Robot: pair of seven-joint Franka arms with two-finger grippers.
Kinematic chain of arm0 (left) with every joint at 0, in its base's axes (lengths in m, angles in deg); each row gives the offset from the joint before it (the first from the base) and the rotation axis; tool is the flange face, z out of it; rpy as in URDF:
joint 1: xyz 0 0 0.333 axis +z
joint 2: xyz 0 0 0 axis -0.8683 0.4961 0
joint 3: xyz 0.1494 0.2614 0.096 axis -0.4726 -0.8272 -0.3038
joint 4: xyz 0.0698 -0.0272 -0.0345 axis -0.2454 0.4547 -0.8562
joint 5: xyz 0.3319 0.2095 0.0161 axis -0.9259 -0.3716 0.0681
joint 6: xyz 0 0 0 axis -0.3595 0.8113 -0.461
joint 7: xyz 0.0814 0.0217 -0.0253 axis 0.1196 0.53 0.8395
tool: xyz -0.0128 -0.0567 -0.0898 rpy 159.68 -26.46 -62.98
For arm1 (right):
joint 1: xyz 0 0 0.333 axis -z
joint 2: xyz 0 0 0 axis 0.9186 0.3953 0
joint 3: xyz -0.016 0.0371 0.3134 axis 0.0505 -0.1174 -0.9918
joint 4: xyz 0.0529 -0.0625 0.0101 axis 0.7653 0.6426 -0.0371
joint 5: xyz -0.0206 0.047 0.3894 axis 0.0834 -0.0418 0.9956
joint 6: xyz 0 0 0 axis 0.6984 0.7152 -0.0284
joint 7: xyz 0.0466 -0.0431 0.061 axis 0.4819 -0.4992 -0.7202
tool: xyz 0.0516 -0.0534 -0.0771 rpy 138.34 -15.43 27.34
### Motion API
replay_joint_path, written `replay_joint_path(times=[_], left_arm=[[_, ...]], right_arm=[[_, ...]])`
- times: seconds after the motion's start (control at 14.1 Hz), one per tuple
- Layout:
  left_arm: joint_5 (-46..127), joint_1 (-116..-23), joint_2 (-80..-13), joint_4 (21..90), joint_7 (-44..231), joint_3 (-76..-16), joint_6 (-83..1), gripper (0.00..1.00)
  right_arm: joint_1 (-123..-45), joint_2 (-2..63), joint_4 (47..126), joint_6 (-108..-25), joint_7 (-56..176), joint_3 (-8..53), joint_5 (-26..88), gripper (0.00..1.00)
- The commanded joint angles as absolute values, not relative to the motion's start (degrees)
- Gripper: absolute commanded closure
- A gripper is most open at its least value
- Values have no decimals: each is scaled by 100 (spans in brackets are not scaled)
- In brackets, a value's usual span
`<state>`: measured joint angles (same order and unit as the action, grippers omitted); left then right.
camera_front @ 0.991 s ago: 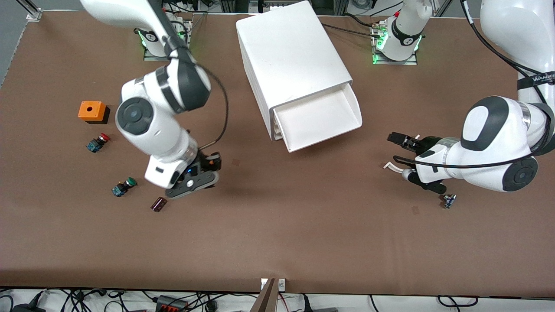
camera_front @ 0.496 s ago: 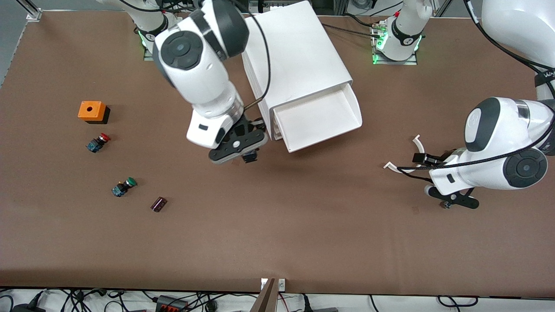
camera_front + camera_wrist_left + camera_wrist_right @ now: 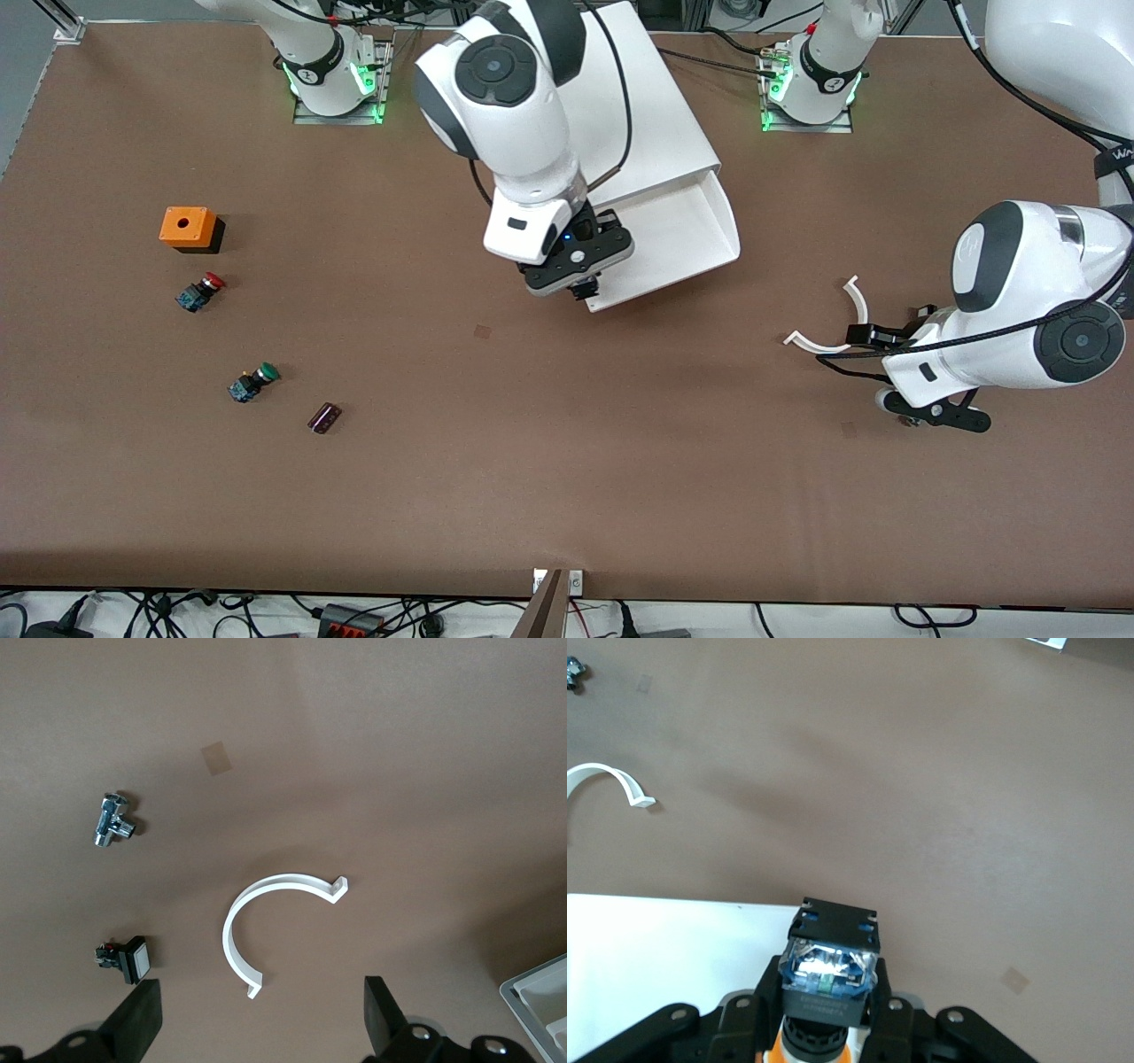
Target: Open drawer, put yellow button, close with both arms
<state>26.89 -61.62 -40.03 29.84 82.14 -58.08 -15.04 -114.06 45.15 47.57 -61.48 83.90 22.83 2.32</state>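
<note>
While the white cabinet (image 3: 602,133) sits on the surface (image 3: 567,478) with its top drawer (image 3: 664,239) pulled open, I see my right tool (image 3: 580,288) over that drawer's front corner, clamped on the yellow button (image 3: 828,983). My left tool (image 3: 257,1028) waits with fingers spread over a white curved clip (image 3: 266,930), toward the left arm's end.

Loose parts at both ends of the brown table
Orange box (image 3: 187,227), red-capped button (image 3: 200,291), green-capped button (image 3: 252,383), dark block (image 3: 324,417) toward the right arm's end; white clip (image 3: 268,927), metal fitting (image 3: 112,818) toward the left arm's
</note>
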Motion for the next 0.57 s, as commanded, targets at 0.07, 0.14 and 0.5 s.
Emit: replay_joint_path(times=[0.07, 0.14, 0.5], left_arm=[[2562, -6149, -3953, 2875, 8274, -5792, -1495, 0], [2562, -6149, -3953, 2875, 8274, -5792, -1495, 0], [2562, -6149, -3953, 2875, 8274, -5792, -1495, 0]], right_arm=[[-11628, 4777, 4422, -6235, 8690, 2355, 267, 100], [-11690, 4821, 4430, -6235, 8690, 2355, 258, 100], [-11989, 5076, 4413, -6252, 8786, 2363, 144, 100]])
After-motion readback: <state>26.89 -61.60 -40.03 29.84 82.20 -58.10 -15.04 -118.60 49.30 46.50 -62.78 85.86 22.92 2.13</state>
